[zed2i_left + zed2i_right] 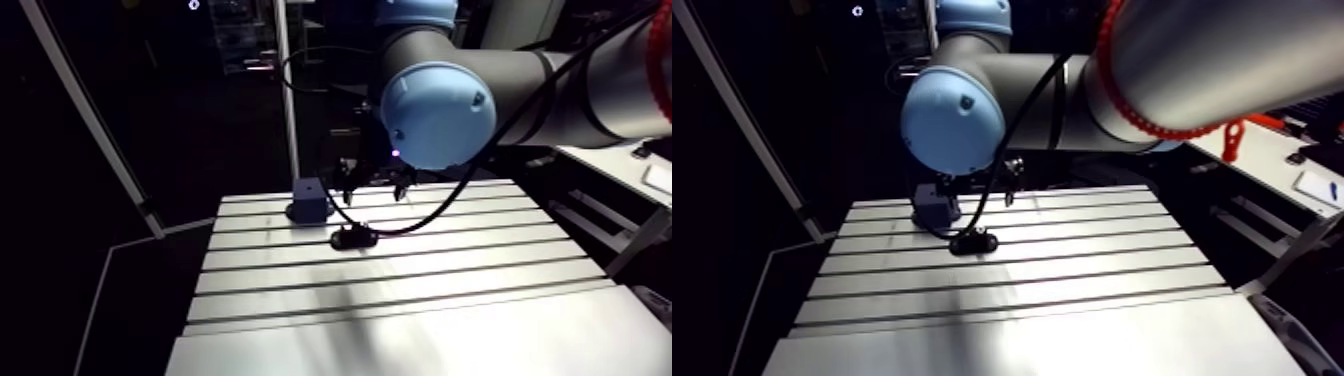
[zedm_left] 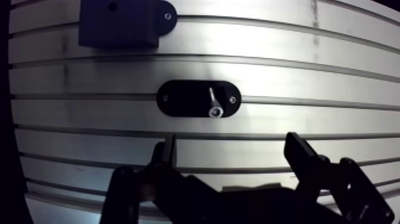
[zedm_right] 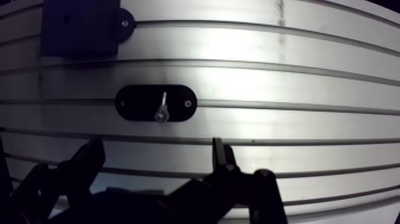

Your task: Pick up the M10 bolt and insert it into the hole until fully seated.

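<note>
Black and spread wide, the two fingers of the gripper (image 2: 232,149) stand apart with nothing between them, only bare slotted aluminium table (image 2: 333,119) under the gap.

Ahead of the fingertips, beyond one table slot and roughly in line with the gap, a black oval plate (image 2: 184,98) sits across a slot, with a small screw at each rounded end. The M10 bolt (image 2: 213,104), silvery, is on this plate, off its middle toward one end. Its round socket head is on the side toward the gripper and its shank points away. Whether it stands in the plate or lies on it I cannot tell. The bolt is clear of both fingers.

Farther ahead and off to one side of the plate, a dark blue block (image 2: 119,24) with a hole (image 2: 112,7) in its top sits by the table's far edge, apart from the plate. In the arm view the gripper hangs over the far edge, just beside the block.
</note>
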Controlling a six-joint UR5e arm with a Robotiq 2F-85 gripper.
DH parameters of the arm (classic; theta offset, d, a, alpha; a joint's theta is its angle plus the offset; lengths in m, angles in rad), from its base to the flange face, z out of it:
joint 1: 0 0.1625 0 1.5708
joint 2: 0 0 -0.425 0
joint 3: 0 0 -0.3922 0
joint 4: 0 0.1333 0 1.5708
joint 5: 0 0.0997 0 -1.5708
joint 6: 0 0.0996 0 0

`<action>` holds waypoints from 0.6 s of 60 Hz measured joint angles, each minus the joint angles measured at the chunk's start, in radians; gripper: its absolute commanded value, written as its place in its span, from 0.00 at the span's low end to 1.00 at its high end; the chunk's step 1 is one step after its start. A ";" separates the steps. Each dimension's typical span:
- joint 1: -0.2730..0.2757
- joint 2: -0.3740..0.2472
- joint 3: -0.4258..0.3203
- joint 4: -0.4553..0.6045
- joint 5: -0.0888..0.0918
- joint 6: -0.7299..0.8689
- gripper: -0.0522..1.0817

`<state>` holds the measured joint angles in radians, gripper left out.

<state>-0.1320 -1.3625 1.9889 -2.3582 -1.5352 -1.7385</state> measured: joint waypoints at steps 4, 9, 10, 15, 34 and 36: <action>0.008 0.013 -0.003 -0.010 -0.009 0.000 0.08; 0.016 0.028 -0.006 -0.022 -0.018 0.000 0.10; 0.017 0.031 -0.007 -0.024 -0.020 0.000 0.10; 0.023 0.046 -0.009 -0.036 -0.025 0.000 0.16; 0.029 0.077 -0.009 -0.063 -0.031 0.001 0.36; 0.029 0.079 -0.008 -0.064 -0.031 0.002 0.37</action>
<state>-0.1033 -1.2838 1.9805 -2.4222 -1.5665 -1.7369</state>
